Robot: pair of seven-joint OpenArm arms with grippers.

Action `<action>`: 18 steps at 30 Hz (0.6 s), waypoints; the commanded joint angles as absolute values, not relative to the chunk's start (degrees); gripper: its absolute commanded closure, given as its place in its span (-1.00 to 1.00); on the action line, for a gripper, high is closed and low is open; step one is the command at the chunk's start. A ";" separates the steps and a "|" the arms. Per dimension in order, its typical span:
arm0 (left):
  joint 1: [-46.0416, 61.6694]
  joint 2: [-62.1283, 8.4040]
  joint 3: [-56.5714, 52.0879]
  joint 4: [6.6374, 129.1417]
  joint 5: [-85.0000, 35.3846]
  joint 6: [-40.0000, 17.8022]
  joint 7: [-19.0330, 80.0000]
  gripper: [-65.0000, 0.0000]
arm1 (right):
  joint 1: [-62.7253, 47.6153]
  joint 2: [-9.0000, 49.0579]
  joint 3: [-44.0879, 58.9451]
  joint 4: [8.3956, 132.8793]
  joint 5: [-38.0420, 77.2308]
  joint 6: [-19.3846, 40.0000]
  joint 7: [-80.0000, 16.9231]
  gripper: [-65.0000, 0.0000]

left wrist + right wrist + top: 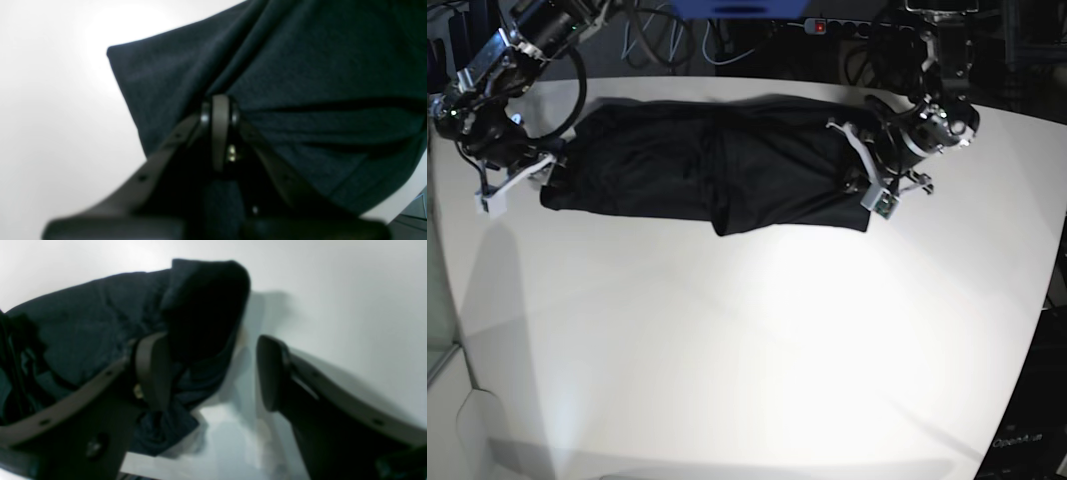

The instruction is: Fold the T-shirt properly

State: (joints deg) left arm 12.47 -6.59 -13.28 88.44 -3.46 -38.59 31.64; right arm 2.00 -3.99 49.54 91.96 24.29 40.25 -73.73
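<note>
Left wrist: left gripper [220, 110] pinching the T-shirt [300, 83], fingers tight together. Could slip out if tugged.

Right wrist: right gripper [213, 373] spread wide, holding nothing. Might grab too little.

Base: T-shirt long across the table [747, 340]. Could bunch up.

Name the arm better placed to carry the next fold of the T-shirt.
Left: its claw is already shut on the T-shirt. The right claw stands open at the other end, holding nothing.

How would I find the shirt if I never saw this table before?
Look at the big white table. Along its far side, between the two robot arms, lies a long dark bundle: that's the T-shirt. It's the only soft, charcoal-black thing lying on the white top.
</note>
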 commanded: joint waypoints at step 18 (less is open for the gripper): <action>12.44 -6.81 -13.58 88.92 -2.24 -37.85 32.92 1.00 | 1.71 -3.74 45.67 92.79 25.10 40.00 -73.10 -0.24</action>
State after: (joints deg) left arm 12.49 -6.52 -13.41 88.44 -3.46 -38.59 31.64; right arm 1.06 -4.14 45.67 91.96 24.29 40.23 -73.69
